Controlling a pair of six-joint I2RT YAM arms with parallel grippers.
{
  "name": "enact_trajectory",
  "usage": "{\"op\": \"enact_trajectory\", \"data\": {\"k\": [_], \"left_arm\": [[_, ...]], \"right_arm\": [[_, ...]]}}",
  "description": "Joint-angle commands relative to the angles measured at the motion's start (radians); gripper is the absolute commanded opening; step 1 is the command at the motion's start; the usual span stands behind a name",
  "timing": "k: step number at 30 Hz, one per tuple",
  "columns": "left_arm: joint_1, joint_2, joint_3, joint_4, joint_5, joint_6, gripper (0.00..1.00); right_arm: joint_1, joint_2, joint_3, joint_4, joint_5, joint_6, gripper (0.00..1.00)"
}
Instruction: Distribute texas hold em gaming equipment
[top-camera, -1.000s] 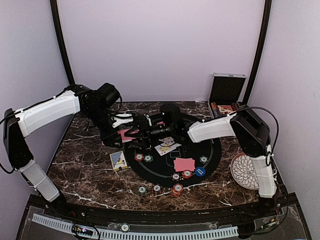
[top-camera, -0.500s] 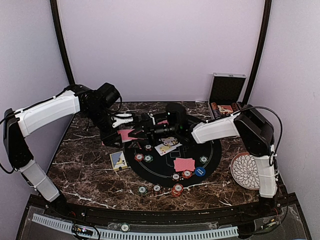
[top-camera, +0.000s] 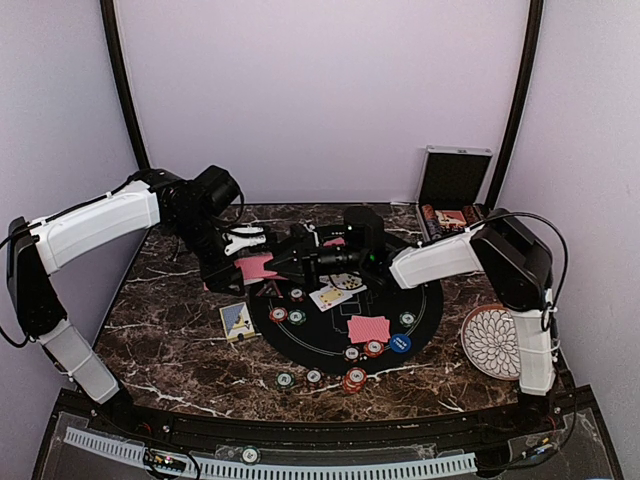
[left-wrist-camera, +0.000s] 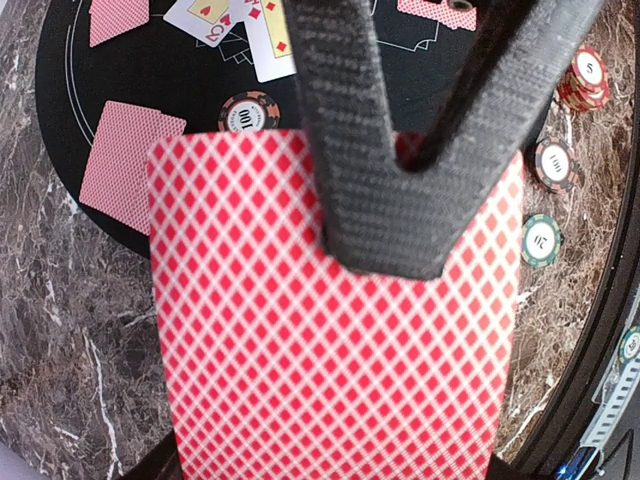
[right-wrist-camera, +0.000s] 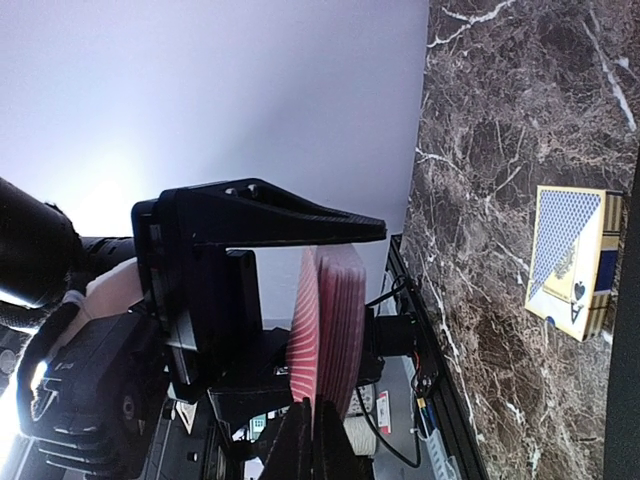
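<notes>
- Top external view: the deck of red-backed cards (top-camera: 257, 267) is held off the tabletop (top-camera: 170, 345), left of its middle and over the left rim of the round black mat (top-camera: 432, 300). It is clamped in the left gripper (top-camera: 243, 262) and so presented to the right gripper (top-camera: 288, 262), which meets it from the right-edge side. Poker chips (top-camera: 354, 380) and single cards are laid out on the mat and toward the near edge, so a deal is judged to be under way
- Left wrist view: the top card (left-wrist-camera: 330, 400) is turned back-up toward the camera. The right gripper's fingers (left-wrist-camera: 345, 150) are closed to a point on its far edge, probably so that one card can be drawn off while the rest is kept in place. Face-up cards (left-wrist-camera: 235, 25) and a face-down card (left-wrist-camera: 125, 165) are seen on the mat below
- Right wrist view: the deck is shown edge-on as a thick stack, spanned and gripped by the left gripper's jaws. The right gripper's closed jaws are set at the stack's outer face; whether only one card is caught cannot be told. A blue card box (right-wrist-camera: 575, 260) is left lying apart on the tabletop
</notes>
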Motion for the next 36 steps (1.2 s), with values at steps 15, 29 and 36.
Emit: {"op": "enact_trajectory", "data": {"k": [15, 29, 36], "left_arm": [[0.004, -0.041, -0.028, -0.002, -0.012, 0.019, 0.00], [0.004, -0.036, -0.018, -0.010, -0.016, 0.019, 0.00], [0.004, -0.038, -0.018, -0.014, -0.016, 0.019, 0.00]], "right_arm": [[-0.145, -0.186, -0.248, 0.112, -0.053, 0.009, 0.00], [-0.371, -0.307, -0.330, -0.550, 0.012, -0.537, 0.00], [-0.439, -0.269, -0.308, -0.750, 0.111, -0.715, 0.00]]}}
